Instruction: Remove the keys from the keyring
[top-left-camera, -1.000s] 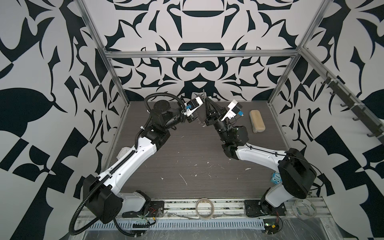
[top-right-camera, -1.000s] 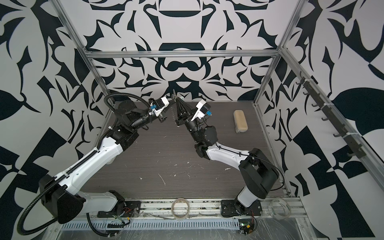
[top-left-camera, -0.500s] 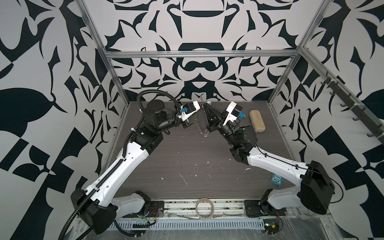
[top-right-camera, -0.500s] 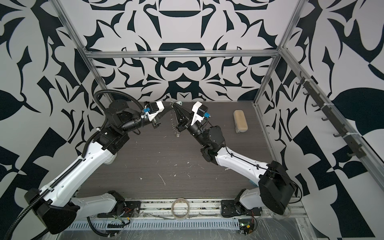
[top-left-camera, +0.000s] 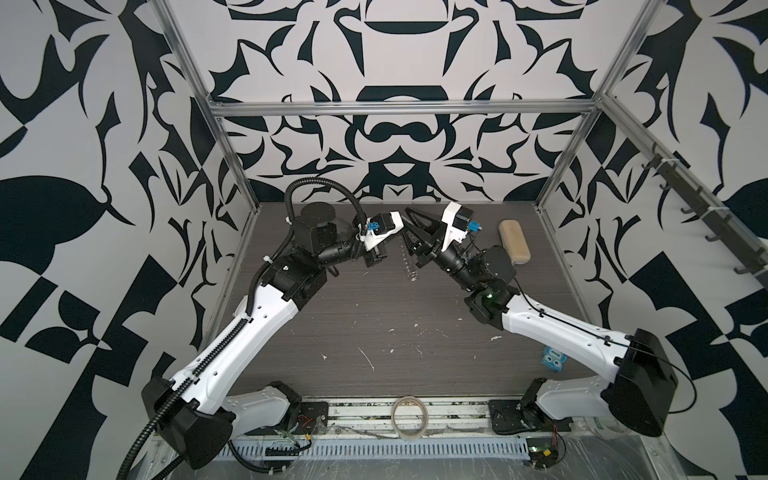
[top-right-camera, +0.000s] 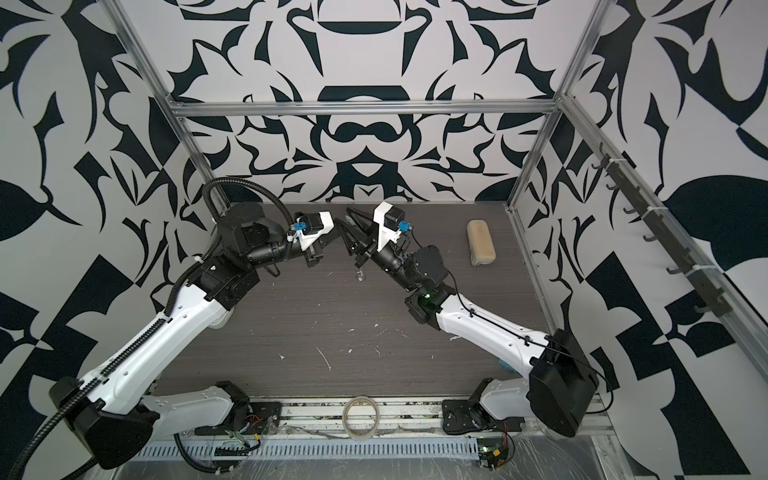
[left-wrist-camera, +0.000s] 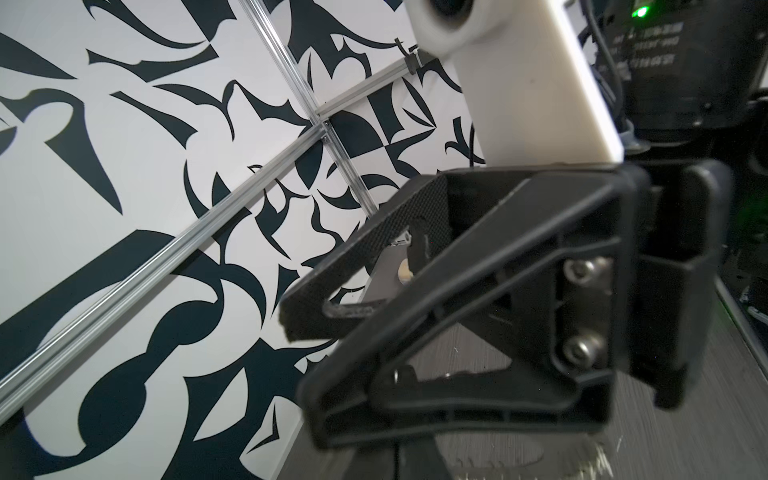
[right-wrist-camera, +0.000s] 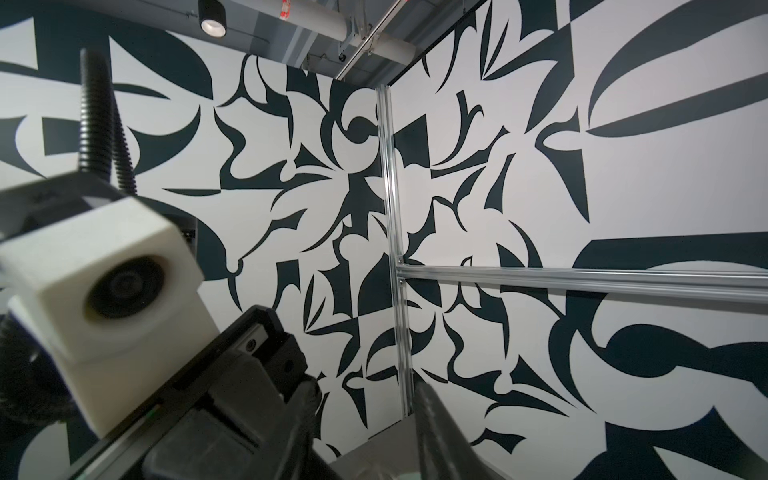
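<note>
The keyring (top-left-camera: 406, 259) shows edge-on as a thin grey strip in mid-air between my two grippers, just under the right one. It is a small glint (top-right-camera: 360, 274) in a top view and a blurred grey disc (left-wrist-camera: 494, 457) in the left wrist view. I cannot tell whether anything touches it. My right gripper (top-left-camera: 409, 226) (top-right-camera: 349, 226) (right-wrist-camera: 370, 415) stands open, with only wall and table showing between its fingers (right-wrist-camera: 432, 419). My left gripper (top-left-camera: 376, 257) (top-right-camera: 313, 255) (left-wrist-camera: 399, 461) is shut a little to the left of the ring. I cannot make out the keys.
A beige oblong case (top-left-camera: 514, 247) lies at the back right. A translucent tape roll (top-left-camera: 409, 415) sits on the front rail. A small blue and white thing (top-left-camera: 555, 359) lies by the right arm's base. White scraps (top-left-camera: 365, 357) dot the dark table.
The two grippers are still close together. The right gripper's jaws have opened. The keyring sits slightly lower than half a second ago.
</note>
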